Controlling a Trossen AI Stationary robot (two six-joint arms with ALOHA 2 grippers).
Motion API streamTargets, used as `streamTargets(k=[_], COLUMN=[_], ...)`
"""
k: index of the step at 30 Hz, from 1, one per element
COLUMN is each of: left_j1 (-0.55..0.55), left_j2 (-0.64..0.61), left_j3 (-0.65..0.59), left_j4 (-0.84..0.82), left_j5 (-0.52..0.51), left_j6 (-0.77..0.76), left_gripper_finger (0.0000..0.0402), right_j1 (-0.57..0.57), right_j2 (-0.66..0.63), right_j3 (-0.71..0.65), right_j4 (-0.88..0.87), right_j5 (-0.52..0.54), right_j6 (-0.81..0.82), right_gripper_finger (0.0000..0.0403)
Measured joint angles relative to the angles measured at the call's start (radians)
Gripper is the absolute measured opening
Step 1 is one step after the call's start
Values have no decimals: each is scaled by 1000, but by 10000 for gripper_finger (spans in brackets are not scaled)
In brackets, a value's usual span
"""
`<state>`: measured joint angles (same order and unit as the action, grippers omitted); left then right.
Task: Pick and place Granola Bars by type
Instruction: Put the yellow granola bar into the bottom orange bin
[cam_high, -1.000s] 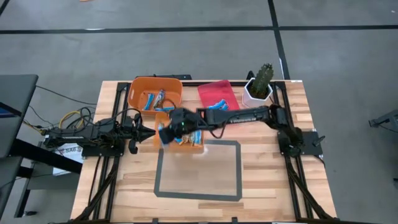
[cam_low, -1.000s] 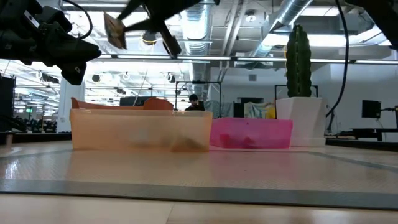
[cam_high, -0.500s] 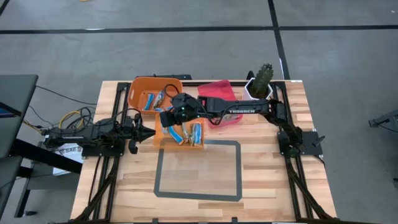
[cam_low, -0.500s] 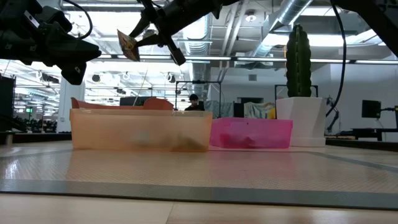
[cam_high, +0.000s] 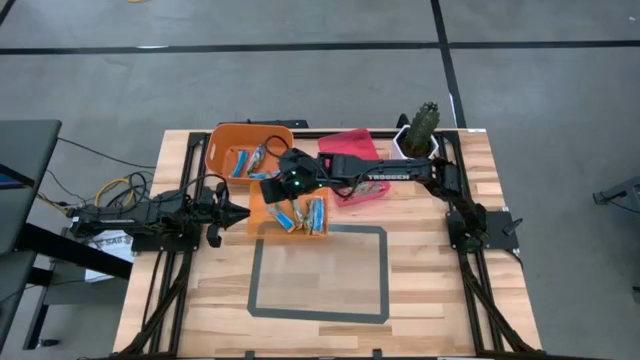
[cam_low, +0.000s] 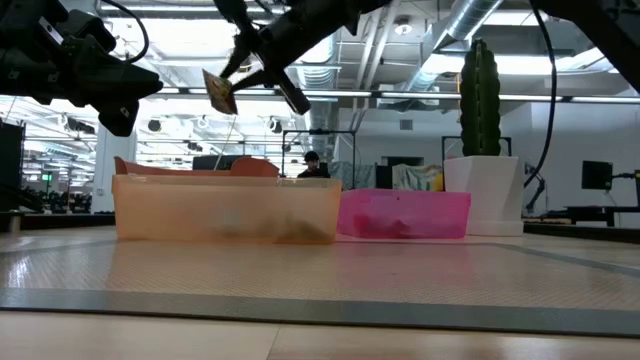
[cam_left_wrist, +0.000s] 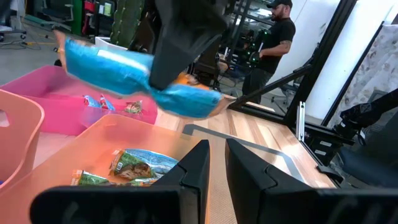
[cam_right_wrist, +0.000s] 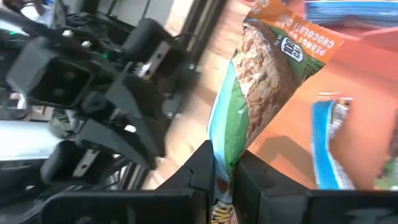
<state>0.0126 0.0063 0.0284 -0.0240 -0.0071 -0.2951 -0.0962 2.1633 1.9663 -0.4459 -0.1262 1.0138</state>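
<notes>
Right gripper (cam_right_wrist: 222, 163) is pinched shut on one granola bar (cam_right_wrist: 267, 74), holding it by the end of the wrapper so it hangs in the air above the orange bins, well clear of their rims. That arm is stretched long across the table from the right side, wrist over the gap between the round orange bin (cam_high: 222, 142) at the back and the shallow orange tray (cam_high: 255, 210) in front of it. Plenty of open room on the near half of the table (cam_high: 440, 290), where only a gray taped rectangle (cam_high: 385, 272) sits. Left gripper (cam_left_wrist: 216, 155) is parked well above the table just beside the tray's left edge, fingers nearly closed with nothing between them. More bars lie in the tray, some in the round bin, and a few blue ones in the pink bin (cam_high: 335, 145) next to the potted cactus (cam_high: 418, 130). Wrapper on the held bar reads "CHOCOLATE" and something like "PEANUT"; the arm says "TROSSEN".
</notes>
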Motion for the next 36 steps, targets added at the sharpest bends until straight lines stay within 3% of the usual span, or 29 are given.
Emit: streamTargets(k=[24,36], left_j1=[0,0], left_j2=[0,0], left_j3=[0,0], left_j4=[0,0], left_j5=[0,0], left_j6=[0,0], left_gripper_finger=[44,44], right_j1=[-4,-5], right_j2=[4,4], right_j3=[-232,-238], right_j4=[-144,-170], right_j5=[26,47], right_j6=[44,58], right_gripper_finger=[28,41])
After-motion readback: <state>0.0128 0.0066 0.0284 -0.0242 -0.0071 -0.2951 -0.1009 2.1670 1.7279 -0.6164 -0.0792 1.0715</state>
